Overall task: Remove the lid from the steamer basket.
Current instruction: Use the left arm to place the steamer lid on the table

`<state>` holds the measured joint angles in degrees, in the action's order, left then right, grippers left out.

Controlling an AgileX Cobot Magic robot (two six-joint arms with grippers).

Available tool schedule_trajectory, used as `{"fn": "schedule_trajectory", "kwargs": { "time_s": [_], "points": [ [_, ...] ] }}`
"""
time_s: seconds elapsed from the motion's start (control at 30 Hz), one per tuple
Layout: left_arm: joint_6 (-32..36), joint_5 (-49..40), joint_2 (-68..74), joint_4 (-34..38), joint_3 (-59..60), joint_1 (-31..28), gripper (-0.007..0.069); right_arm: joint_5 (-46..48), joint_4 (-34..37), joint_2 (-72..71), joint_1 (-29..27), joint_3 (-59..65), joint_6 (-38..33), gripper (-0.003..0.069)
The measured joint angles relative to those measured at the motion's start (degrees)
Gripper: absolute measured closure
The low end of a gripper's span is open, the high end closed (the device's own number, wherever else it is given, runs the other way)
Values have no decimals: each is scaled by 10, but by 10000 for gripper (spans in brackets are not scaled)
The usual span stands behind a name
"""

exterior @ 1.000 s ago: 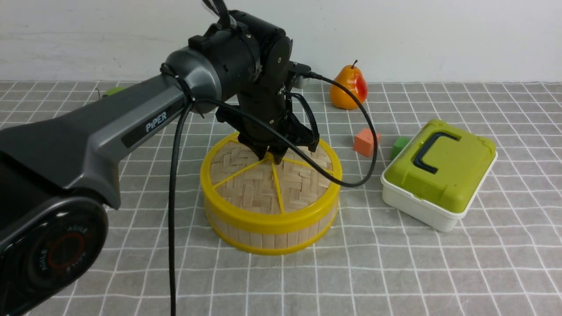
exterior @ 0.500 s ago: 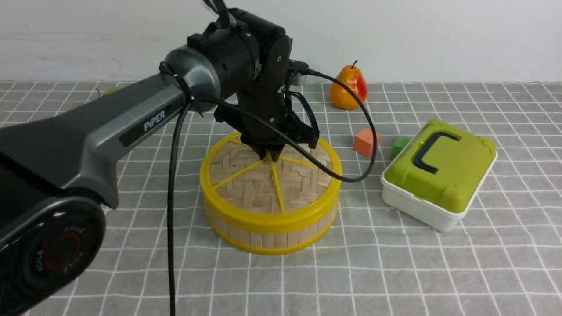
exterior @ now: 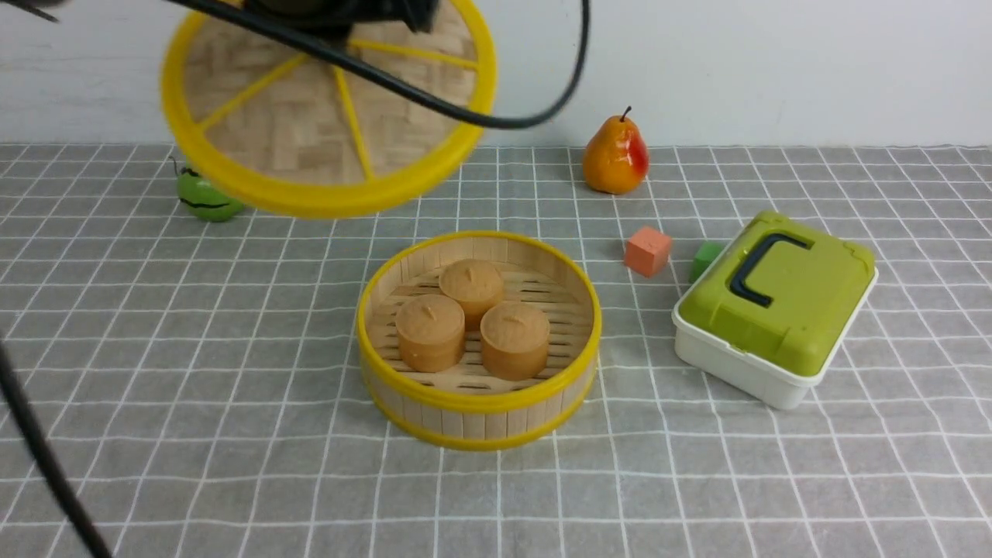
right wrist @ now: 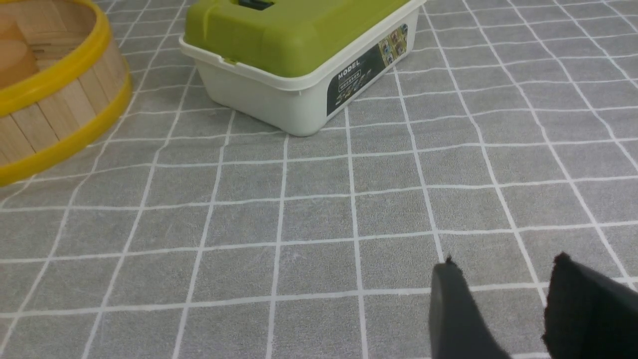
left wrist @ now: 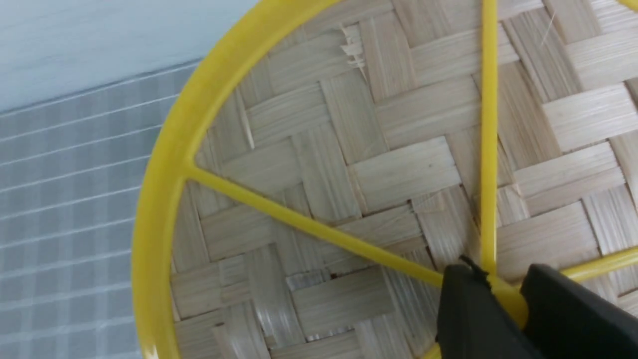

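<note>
Bamboo lid [exterior: 294, 147] aloft in left pincer [left wrist: 503, 295]

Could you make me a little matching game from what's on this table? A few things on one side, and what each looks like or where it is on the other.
Things:
1. lid
2. steamer basket
3. pear
4. green-lidded box

Descriptions:
A. closed, at the robot's right
B. up in the air
C. orange with a red blush
D. open, with three brown cakes inside

Pairs: 1-B, 2-D, 3-C, 4-A
</note>
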<state>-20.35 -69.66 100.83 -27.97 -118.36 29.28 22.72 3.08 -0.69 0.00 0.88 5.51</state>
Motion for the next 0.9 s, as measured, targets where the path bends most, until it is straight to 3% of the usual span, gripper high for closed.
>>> {"fn": "schedule_trajectory", "kwargs": {
  "time_s": [0.2, 0.43, 0.6, 0.9],
  "points": [
    [-43, 24, -58, 11, 118, -107, 508, 0, 0, 0, 0, 0, 0, 417],
    [-83, 199, -60, 79, 349, -221, 508, 0, 0, 0, 0, 0, 0, 417],
    [-101, 301, -19, 86, 428, -231, 508, 0, 0, 0, 0, 0, 0, 417],
    [-136, 422, 50, 87, 433, -230, 497, 0, 0, 0, 0, 0, 0, 417]
  ]
}}
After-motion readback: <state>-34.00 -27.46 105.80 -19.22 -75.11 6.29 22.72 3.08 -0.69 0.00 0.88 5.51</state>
